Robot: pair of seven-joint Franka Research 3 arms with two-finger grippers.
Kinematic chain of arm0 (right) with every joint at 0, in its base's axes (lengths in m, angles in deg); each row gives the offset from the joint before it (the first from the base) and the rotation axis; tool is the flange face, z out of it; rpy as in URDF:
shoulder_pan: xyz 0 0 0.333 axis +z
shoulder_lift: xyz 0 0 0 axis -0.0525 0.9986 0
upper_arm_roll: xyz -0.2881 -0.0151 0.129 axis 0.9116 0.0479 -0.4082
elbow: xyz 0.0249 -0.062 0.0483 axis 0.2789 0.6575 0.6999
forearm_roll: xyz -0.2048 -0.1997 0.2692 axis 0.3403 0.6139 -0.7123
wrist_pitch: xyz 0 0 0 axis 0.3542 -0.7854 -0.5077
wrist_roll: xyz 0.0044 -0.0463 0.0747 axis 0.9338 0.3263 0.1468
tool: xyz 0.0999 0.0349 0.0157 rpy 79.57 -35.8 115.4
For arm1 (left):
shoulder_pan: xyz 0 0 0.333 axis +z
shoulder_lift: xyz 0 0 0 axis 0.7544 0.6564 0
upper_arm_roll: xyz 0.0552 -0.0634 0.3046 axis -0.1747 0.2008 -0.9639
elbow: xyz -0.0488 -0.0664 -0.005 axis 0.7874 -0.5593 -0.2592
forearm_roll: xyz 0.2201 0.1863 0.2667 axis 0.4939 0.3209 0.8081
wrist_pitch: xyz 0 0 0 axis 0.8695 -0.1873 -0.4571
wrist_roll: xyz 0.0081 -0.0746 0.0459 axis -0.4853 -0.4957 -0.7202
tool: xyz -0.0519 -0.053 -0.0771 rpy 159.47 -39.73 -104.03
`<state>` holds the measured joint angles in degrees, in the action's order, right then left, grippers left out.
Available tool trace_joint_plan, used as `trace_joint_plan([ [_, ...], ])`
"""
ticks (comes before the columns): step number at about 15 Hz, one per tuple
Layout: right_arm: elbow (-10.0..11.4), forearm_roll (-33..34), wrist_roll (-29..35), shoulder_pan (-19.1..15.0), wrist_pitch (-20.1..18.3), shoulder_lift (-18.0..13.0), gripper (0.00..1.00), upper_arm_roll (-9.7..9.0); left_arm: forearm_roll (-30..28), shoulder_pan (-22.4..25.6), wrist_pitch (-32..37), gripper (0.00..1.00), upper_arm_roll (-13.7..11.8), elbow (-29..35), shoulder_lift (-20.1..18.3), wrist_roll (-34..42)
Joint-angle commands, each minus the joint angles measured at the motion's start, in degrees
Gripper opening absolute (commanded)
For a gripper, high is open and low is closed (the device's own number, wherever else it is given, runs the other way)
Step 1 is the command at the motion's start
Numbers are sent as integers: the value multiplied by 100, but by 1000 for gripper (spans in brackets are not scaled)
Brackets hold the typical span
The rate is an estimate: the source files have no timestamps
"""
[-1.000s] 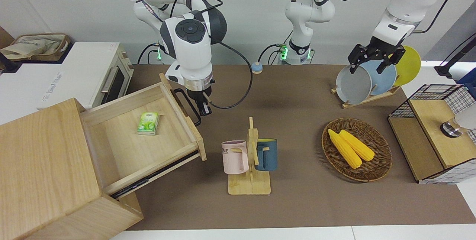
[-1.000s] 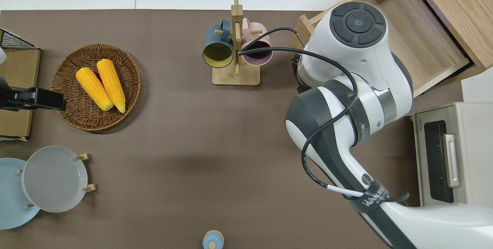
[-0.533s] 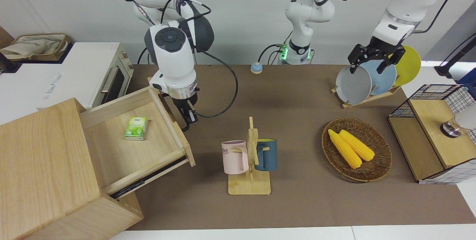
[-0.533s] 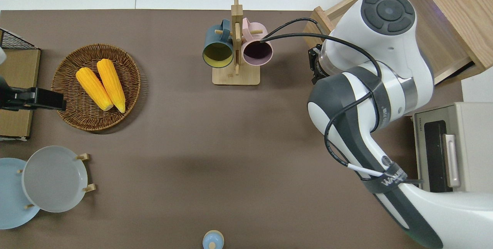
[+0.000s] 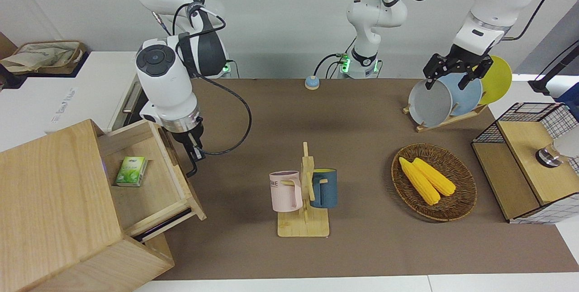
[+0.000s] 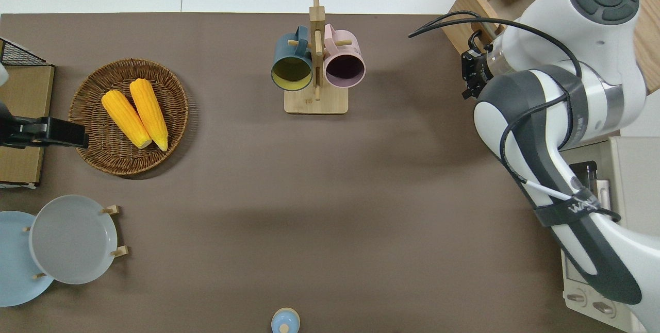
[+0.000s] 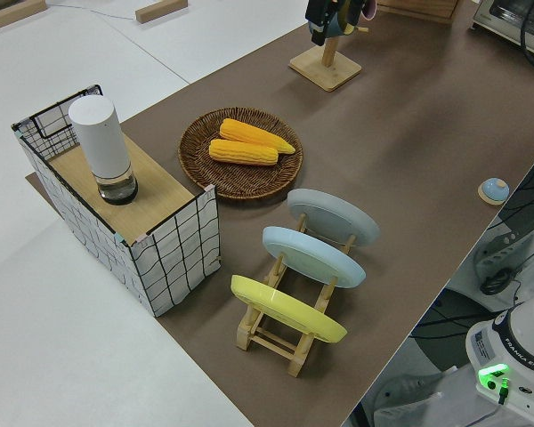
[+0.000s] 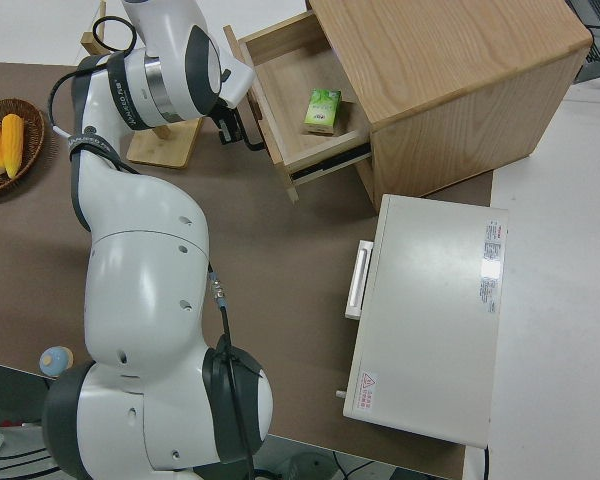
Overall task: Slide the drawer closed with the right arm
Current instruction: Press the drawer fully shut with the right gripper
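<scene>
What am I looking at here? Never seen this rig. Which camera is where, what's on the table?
Two white robot arms at a brown table. Four cameras: front, overhead, and one at each side. The right arm's end effector is at the black handle of the half-open drawer, in which a green packet lies. The left arm is parked. Also on the table: a mug rack, a basket of corn, a plate rack, a mesh cabinet and a toaster oven.

Two corn cobs [image 5: 426, 178] in a wicker basket [image 5: 457, 208] (lying side by side)
</scene>
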<state>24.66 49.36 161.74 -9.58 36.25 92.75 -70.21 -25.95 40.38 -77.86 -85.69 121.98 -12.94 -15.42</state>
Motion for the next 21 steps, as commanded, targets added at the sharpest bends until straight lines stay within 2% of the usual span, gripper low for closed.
trace_joint_plan([
  [1, -44, 57, -460, -335, 83, 67, 0, -77, 72, -99, -2, 998, -95, -117, 76, 43],
  [14, -61, -13, -1436, -1232, 487, 76, 0, -103, 72, -99, -2, 998, -95, -117, 76, 43],
  [21, -61, -110, -1612, -1435, 733, 102, 0, -130, 72, -99, -2, 995, -95, -117, 76, 43],
])
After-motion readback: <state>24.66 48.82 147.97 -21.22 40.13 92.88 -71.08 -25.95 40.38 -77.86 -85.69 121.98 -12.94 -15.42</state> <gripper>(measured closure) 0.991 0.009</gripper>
